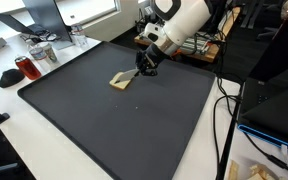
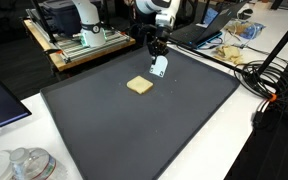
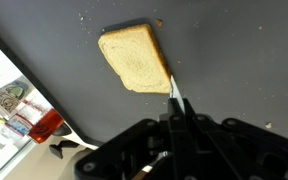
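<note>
We see the gripper [image 3: 174,118] clamped narrow on a thin pale blade [image 3: 173,92], which points down toward the slice of bread [image 3: 134,58]. The bread lies flat on the black mat [image 1: 104,125], toward its far middle in both exterior views. In the wrist view the blade's tip sits at the slice's edge; we cannot tell whether it touches. A red container [image 1: 26,68] stands off the mat's corner, well apart from the bread.
</note>
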`<state>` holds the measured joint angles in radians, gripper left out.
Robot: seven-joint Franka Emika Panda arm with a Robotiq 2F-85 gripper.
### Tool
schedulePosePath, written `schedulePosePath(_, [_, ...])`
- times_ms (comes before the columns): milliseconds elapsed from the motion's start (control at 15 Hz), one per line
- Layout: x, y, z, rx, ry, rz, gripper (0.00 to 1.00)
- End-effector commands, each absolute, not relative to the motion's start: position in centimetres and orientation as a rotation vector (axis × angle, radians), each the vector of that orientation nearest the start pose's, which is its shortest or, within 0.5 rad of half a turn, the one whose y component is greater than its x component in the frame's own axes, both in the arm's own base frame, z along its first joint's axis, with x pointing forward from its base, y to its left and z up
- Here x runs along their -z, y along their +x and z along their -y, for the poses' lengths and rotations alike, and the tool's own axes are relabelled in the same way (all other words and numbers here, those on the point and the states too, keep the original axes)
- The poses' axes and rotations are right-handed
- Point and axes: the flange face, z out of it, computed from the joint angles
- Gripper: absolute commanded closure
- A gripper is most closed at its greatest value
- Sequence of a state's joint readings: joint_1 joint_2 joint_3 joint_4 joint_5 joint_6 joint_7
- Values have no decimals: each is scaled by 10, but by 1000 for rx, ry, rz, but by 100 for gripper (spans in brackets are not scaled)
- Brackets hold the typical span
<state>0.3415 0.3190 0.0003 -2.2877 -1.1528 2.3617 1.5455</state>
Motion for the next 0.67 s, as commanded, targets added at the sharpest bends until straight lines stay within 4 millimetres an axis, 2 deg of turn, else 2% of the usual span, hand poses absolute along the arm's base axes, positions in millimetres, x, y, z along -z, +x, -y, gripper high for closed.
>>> schedulePosePath(0, [-219,447,-144,-672,2553,227,99])
schedulePosePath(333, [-242,418,-117,-782,2685,129,99])
schedulePosePath(600, [-258,408,-91,-826,2786,45,99])
